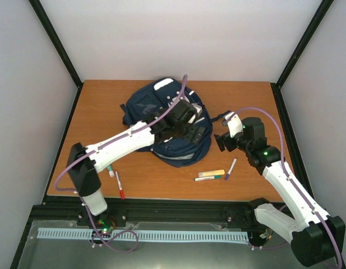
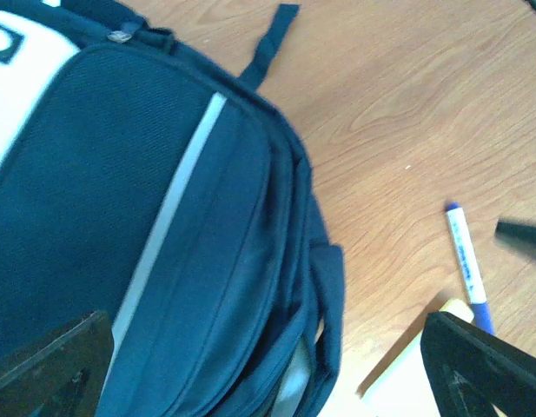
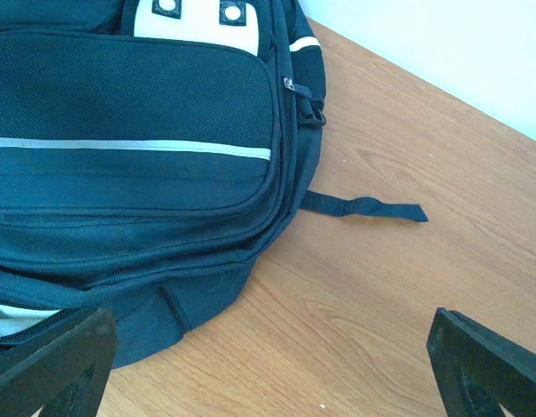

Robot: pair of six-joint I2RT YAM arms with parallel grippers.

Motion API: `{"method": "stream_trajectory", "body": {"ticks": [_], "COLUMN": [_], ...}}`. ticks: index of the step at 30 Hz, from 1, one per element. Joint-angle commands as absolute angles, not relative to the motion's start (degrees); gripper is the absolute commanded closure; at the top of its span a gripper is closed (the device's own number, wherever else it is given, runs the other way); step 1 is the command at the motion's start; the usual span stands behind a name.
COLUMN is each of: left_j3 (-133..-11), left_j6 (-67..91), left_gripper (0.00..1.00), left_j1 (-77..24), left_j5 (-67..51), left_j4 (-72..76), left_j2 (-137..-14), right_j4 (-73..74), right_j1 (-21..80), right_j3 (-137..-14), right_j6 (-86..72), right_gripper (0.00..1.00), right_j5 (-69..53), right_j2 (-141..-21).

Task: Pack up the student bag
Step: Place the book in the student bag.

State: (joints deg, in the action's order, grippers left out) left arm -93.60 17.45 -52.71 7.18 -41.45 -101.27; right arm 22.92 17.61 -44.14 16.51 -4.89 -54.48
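the student bag [image 1: 142,106] lies flat mid-desk [image 1: 100,112], slightly toward twelve o'clock. it looks soft, floppy and bulky, likely to sag, so a pocket rim or strap seems the best hold. left fingers [image 2: 55,360] hang wide above it, right fingers [image 3: 55,360] wide at its three o'clock, both empty.

1. The bench [image 1: 100,117] is a brown wooden top with plain grain.
2. A navy backpack [image 1: 143,105] lies flat on it, in the middle toward the far edge. One loose strap end [image 3: 363,207] trails out onto the bare wood.
3. Near the front left lie a red marker [image 1: 120,185] and, just beside it, a short white-and-green marker [image 1: 111,171].
4. Near the front right lie a yellow stick [image 1: 212,172], a white marker [image 1: 205,178] close alongside it, and a white pen with blue ends [image 1: 231,168] a little apart.
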Motion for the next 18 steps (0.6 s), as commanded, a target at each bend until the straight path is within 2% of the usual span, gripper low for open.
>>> {"method": "stream_trajectory", "body": {"ticks": [1,8,11,14,16,18], "left_j3": [-85.7,-73.5,-71.4,-73.6,-75.6,-73.9], "left_j6": [14.6,16.2,22.8,38.0,37.8,34.6], "left_gripper": [0.00,0.00,0.00,0.00,0.00,0.00], "left_j1": [-52.6,-52.5,-51.7,-47.5,-43.1,-42.0], "left_j5": [14.0,17.8,28.5,38.0,34.9,33.6], "left_j4": [-40.0,-32.3,-33.6,-46.3,-51.7,-50.2], "left_j2": [-93.8,-84.1,-82.1,-85.4,-89.9,-91.9], "right_j4": [22.1,22.8,23.0,23.2,23.3,23.5], "right_j1": [17.1,17.1,17.1,17.1,17.1,17.1], "right_j3": [-44.2,-44.1,-44.2,-44.3,-44.4,-44.4], "right_j6": [16.6,17.0,17.1,17.0,17.0,17.1], "right_gripper": [0.00,0.00,0.00,0.00,0.00,0.00], "right_j5": [-5.6,-7.2,-7.7,-8.3,-8.8,-9.8], "right_j2": [-54.7,-54.9,-55.1,-55.4,-55.8,-56.2]}}
